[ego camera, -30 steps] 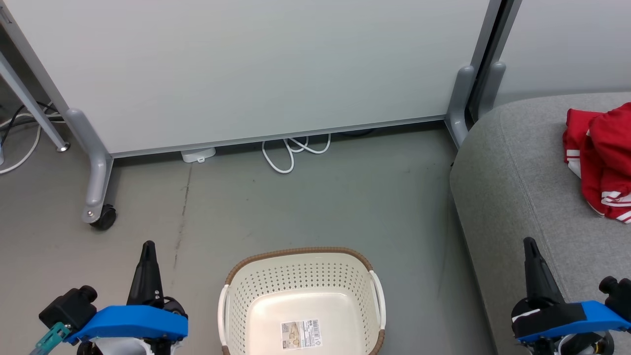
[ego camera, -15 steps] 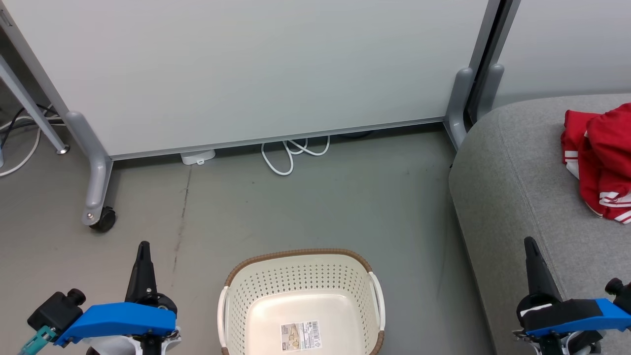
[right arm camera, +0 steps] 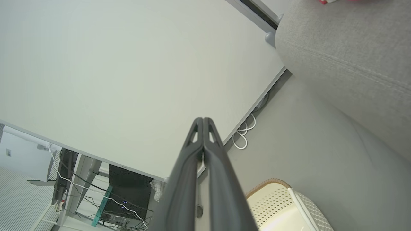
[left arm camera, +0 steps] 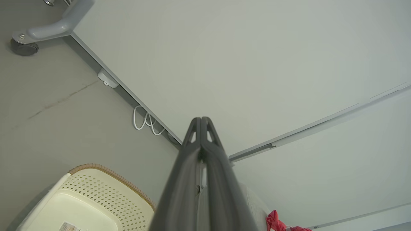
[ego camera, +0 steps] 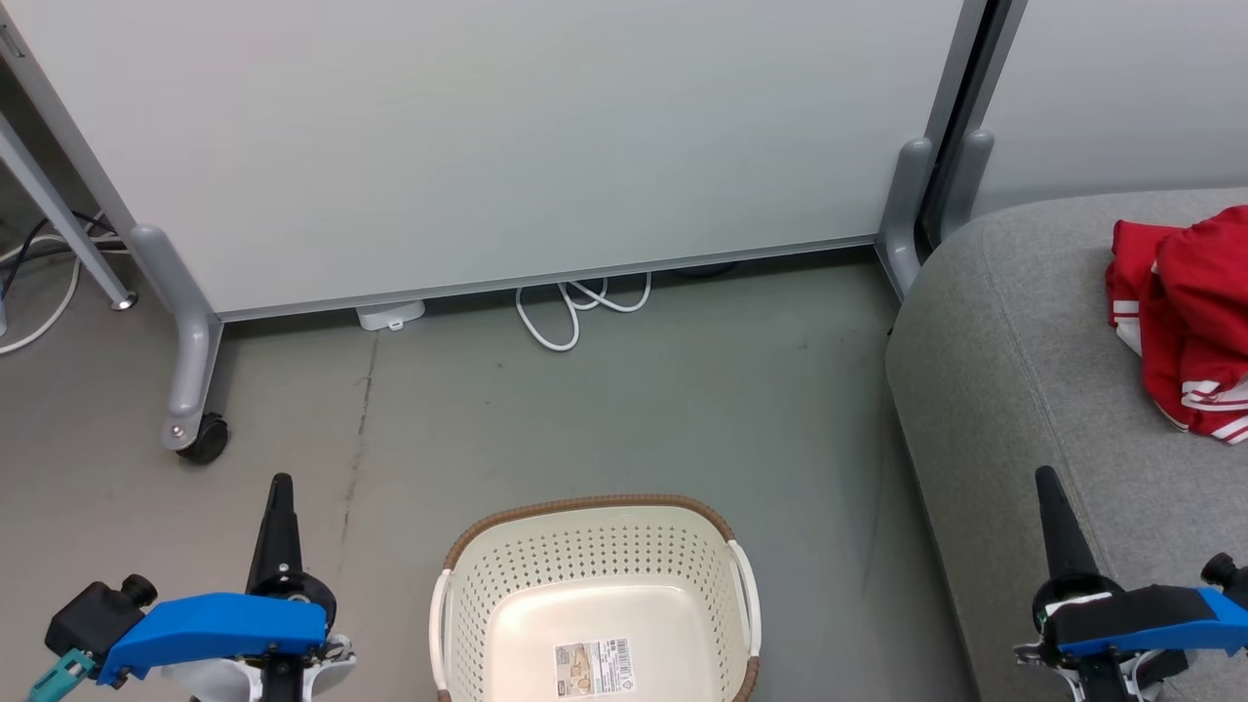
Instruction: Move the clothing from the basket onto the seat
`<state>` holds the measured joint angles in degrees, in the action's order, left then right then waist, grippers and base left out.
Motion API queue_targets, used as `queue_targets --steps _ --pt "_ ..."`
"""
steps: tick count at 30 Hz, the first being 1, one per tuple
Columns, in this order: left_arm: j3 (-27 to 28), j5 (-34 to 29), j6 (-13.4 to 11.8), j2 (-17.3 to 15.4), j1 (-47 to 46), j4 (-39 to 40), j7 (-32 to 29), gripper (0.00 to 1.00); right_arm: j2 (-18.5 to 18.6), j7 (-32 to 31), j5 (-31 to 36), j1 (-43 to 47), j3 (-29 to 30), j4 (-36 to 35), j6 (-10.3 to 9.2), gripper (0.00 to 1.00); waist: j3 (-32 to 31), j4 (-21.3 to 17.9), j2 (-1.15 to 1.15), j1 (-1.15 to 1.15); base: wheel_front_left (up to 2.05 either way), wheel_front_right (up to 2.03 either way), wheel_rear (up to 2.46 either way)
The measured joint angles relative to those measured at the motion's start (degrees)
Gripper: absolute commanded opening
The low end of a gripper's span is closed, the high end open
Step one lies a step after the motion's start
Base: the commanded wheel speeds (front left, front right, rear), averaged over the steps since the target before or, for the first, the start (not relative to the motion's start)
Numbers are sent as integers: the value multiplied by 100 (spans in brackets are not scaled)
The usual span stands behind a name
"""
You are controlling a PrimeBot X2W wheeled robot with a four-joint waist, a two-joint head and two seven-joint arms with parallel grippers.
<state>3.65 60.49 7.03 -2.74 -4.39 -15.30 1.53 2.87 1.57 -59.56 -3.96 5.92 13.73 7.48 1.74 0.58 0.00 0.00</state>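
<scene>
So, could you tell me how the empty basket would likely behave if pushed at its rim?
Probably light: the basket is perforated plastic with only a label inside. It would likely slide on the smooth floor, perhaps tipping if pushed high.

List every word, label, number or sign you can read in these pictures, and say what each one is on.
Sticker on the floor of the basket: a barcode and small print, too small to read.
Red clothing: white stripes, with no lettering that can be made out.
Nothing else in these views bears text that can be read.
</scene>
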Motion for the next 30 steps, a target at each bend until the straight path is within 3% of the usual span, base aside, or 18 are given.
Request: queue_targets --steps 30 --pt "144 1646 9 -2 -73 58 -421 0 0 -415 -1692 -113 25 13 0 0 -71 -26 0 0 0 0 0"
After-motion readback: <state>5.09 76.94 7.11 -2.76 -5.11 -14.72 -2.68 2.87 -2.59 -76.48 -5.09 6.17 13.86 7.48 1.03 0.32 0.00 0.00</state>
